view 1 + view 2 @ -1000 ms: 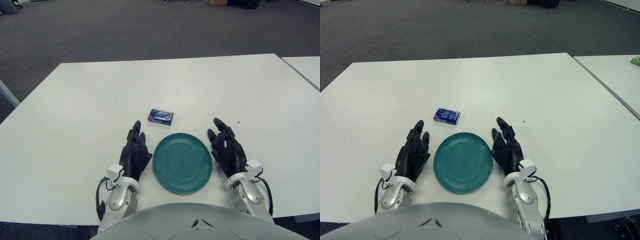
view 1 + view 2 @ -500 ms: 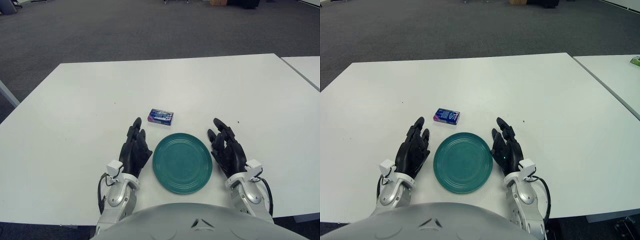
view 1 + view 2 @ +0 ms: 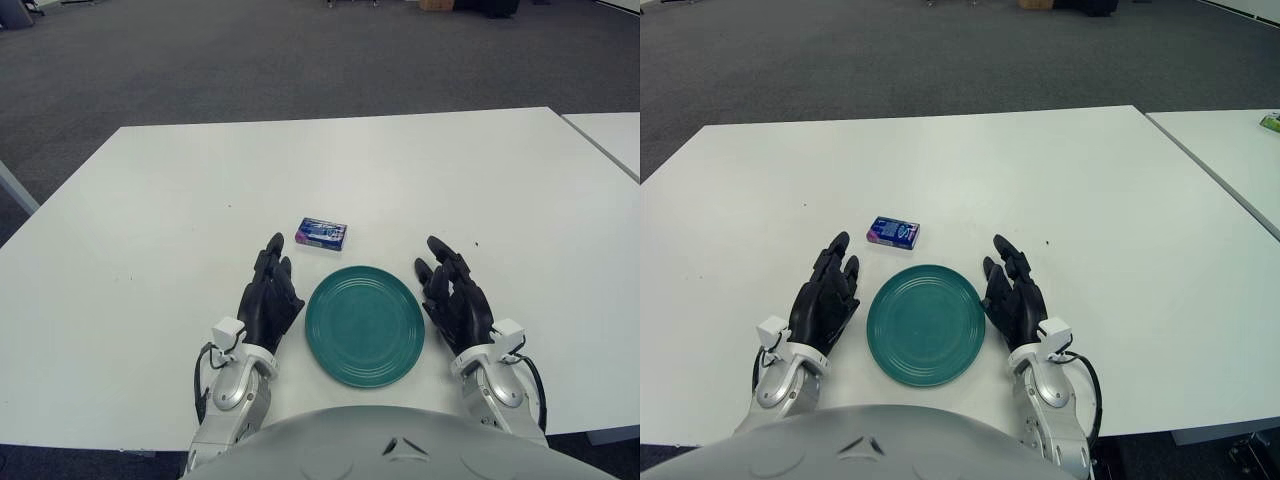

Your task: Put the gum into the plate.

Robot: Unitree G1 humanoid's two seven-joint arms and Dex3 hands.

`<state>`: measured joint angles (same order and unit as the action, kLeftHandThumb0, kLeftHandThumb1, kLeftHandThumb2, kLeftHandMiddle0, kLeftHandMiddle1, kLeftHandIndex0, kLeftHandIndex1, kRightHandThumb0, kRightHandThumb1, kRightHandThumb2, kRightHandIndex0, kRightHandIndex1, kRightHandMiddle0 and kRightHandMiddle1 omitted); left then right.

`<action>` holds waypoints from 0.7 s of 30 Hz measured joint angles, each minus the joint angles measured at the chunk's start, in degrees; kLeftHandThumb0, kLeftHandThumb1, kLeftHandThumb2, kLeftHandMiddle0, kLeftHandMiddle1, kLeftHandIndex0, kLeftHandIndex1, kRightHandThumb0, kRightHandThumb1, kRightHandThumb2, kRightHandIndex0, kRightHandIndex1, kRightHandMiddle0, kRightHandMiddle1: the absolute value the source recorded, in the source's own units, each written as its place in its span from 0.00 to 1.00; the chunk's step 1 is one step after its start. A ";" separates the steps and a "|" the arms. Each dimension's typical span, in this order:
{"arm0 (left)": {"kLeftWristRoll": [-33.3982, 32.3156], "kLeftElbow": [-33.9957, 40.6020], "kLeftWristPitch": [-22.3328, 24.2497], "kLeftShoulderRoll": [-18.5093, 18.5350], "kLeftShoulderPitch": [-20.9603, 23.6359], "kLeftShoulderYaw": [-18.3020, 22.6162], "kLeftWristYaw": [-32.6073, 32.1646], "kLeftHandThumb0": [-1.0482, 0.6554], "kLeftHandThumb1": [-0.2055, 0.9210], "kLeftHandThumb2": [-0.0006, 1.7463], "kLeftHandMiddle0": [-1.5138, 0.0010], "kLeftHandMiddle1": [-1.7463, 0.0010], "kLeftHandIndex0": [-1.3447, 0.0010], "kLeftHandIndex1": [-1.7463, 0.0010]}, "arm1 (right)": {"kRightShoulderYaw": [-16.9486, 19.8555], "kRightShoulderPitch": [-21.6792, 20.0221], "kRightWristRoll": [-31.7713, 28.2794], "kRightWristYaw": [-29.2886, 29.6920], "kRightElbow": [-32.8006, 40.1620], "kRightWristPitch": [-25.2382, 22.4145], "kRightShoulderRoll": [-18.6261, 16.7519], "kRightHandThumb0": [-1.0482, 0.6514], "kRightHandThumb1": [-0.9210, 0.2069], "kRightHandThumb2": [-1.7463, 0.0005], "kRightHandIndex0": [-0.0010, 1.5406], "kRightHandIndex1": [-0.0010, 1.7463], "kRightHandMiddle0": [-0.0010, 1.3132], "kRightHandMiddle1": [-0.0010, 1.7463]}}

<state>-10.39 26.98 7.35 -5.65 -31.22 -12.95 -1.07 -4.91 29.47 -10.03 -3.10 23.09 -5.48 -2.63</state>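
A small blue gum pack point(image 3: 322, 233) lies flat on the white table point(image 3: 150, 200), just beyond the plate. The round teal plate point(image 3: 365, 325) sits near the table's front edge and holds nothing. My left hand point(image 3: 268, 297) shows just left of the plate, fingers stretched forward and holding nothing; its fingertips are a short way short of the gum and to its left. My right hand point(image 3: 454, 299) shows just right of the plate, fingers also extended and holding nothing.
A second white table point(image 3: 1230, 150) stands to the right across a narrow gap, with a small green object point(image 3: 1270, 123) at its far edge. Dark grey carpet point(image 3: 200, 60) surrounds the tables.
My left hand has lifted slightly and crept forward toward the gum. The right hand, plate and gum have stayed put.
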 measured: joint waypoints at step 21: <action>28.58 -15.22 1.51 22.75 37.21 -0.84 9.29 0.07 1.00 0.31 0.82 0.98 1.00 0.46 | -0.10 -0.95 0.46 -0.48 -0.88 0.44 0.08 0.11 0.00 0.48 0.12 0.00 0.00 0.22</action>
<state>18.19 11.76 8.86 17.10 5.99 -13.79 8.22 -5.01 28.52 -9.57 -3.58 22.22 -5.04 -2.54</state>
